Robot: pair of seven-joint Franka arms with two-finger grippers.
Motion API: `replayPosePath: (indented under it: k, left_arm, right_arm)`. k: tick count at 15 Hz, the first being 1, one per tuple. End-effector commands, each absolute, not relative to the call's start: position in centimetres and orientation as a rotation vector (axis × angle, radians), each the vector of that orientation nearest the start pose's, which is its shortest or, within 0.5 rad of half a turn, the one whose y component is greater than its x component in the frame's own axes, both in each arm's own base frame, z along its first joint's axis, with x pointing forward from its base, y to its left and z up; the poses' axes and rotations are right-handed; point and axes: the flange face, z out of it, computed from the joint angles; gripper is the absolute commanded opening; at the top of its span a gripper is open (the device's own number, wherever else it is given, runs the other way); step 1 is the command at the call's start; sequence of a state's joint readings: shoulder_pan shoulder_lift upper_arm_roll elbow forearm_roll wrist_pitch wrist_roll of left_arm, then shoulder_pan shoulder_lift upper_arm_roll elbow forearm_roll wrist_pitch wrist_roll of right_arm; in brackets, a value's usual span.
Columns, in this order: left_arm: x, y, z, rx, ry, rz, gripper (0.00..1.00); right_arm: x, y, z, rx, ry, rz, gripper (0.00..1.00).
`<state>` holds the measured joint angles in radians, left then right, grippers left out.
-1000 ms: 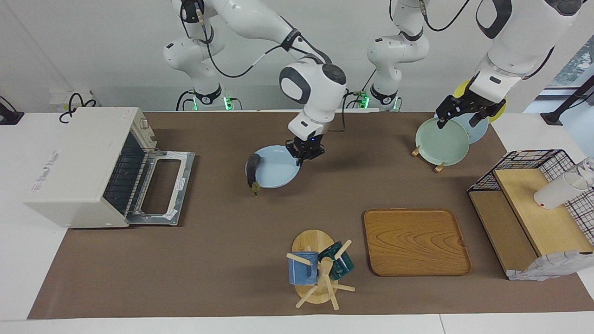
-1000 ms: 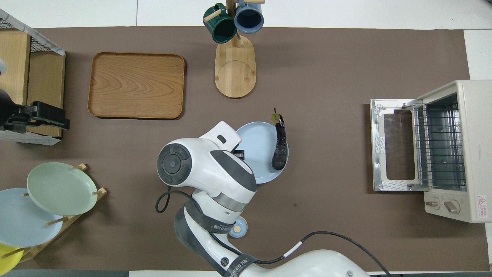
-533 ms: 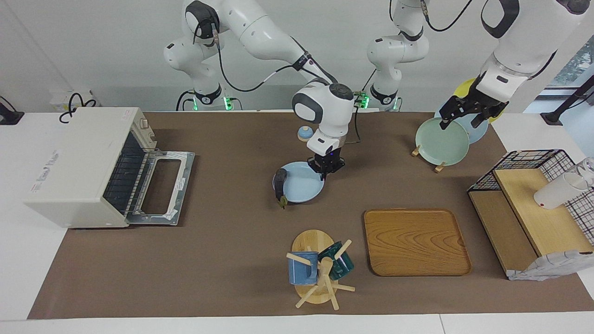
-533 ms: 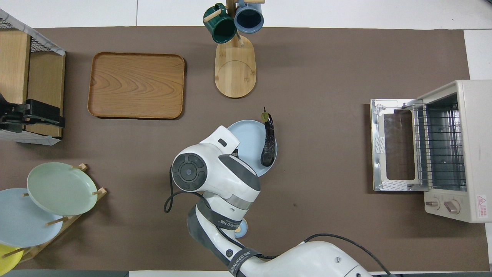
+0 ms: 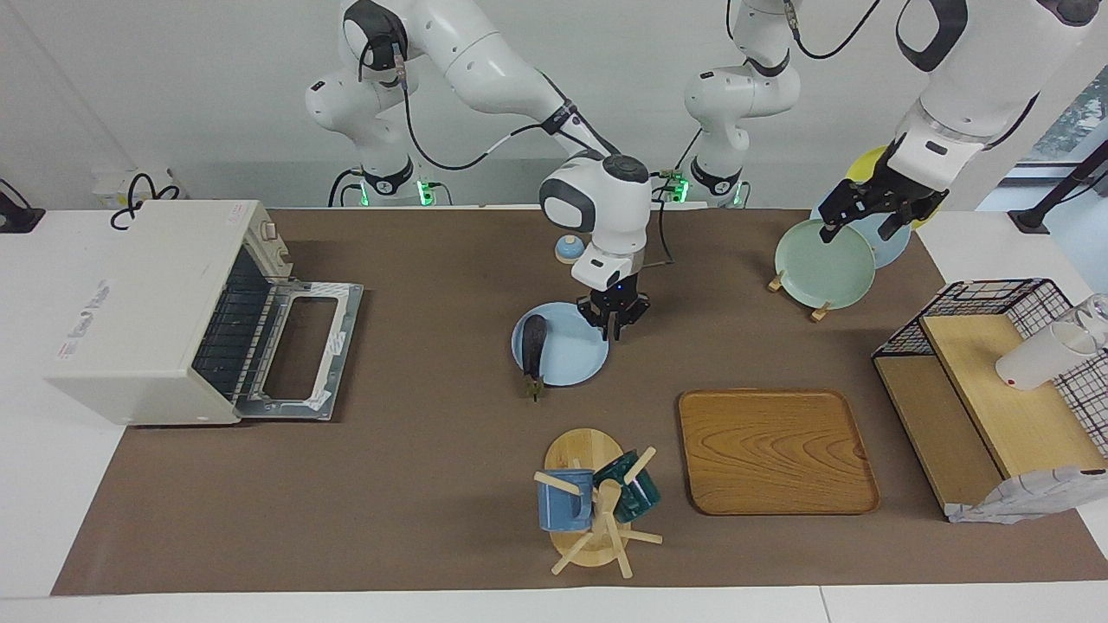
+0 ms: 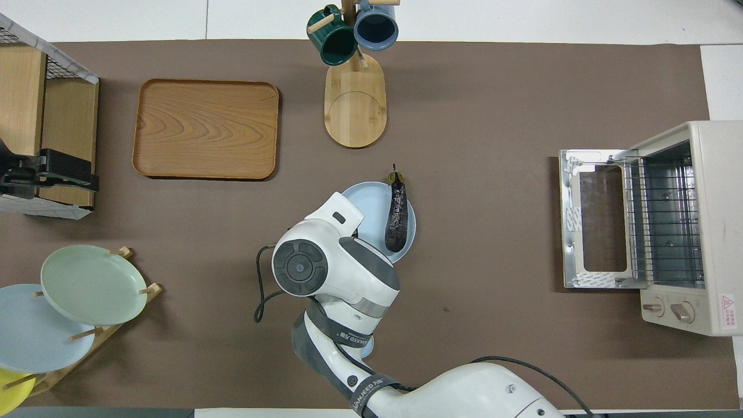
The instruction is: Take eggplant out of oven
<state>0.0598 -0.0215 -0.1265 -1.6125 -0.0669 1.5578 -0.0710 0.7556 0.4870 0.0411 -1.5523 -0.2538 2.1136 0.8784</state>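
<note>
The dark purple eggplant (image 5: pixel 534 343) lies on a light blue plate (image 5: pixel 576 356) in the middle of the table, out of the oven, its stem tip sticking over the rim. It also shows in the overhead view (image 6: pixel 397 217), on the plate (image 6: pixel 371 203). My right gripper (image 5: pixel 613 329) is opening at the plate's rim at the edge toward the left arm's end. The off-white oven (image 5: pixel 147 311) stands at the right arm's end with its door (image 5: pixel 299 346) folded down and its wire rack (image 6: pixel 664 223) bare. My left gripper (image 5: pixel 870 212) is open and waits over the plate rack.
A mug tree (image 5: pixel 593 502) with two mugs and a wooden tray (image 5: pixel 775 450) lie farther from the robots than the plate. A rack with a green plate (image 5: pixel 822 264) and a wire-and-wood shelf (image 5: pixel 995 389) stand at the left arm's end. A small blue knob (image 5: pixel 567 249) lies near the robots.
My right gripper has moved the plate with the eggplant away from the oven, toward the table's middle and a little farther from the robots. The left gripper has barely moved.
</note>
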Motion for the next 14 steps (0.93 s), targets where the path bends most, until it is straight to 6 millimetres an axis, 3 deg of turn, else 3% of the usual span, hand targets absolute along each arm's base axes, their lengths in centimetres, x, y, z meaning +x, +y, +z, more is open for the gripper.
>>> replayPosePath:
  k: [1, 3, 7, 9, 11, 14]
  left_arm:
    - [54.3, -4.9, 61.4, -3.240, 0.004, 0.043, 1.00]
    - [54.7, -6.1, 60.9, -3.260, 0.020, 0.040, 1.00]
    - [55.0, -13.0, 58.9, -3.303, 0.093, 0.031, 1.00]
    - [54.7, -17.4, 57.0, -3.342, 0.115, 0.013, 1.00]
    - [54.4, -22.3, 54.3, -3.354, 0.109, -0.013, 1.00]
    - [52.2, -31.2, 49.8, -3.365, 0.164, -0.015, 1.00]
  right_arm:
    - [52.8, 43.2, 42.4, -3.255, -0.092, -0.283, 0.23]
    - [54.7, 37.4, 43.4, -3.319, -0.090, -0.185, 0.17]
    - [55.4, 27.3, 39.7, -3.386, -0.054, -0.011, 0.01]
    - [57.0, 20.7, 37.8, -3.385, -0.036, 0.054, 0.00]
    - [56.9, 16.7, 35.9, -3.374, -0.031, 0.070, 0.00]
    - [56.2, 11.4, 33.1, -3.350, 0.036, 0.031, 0.00]
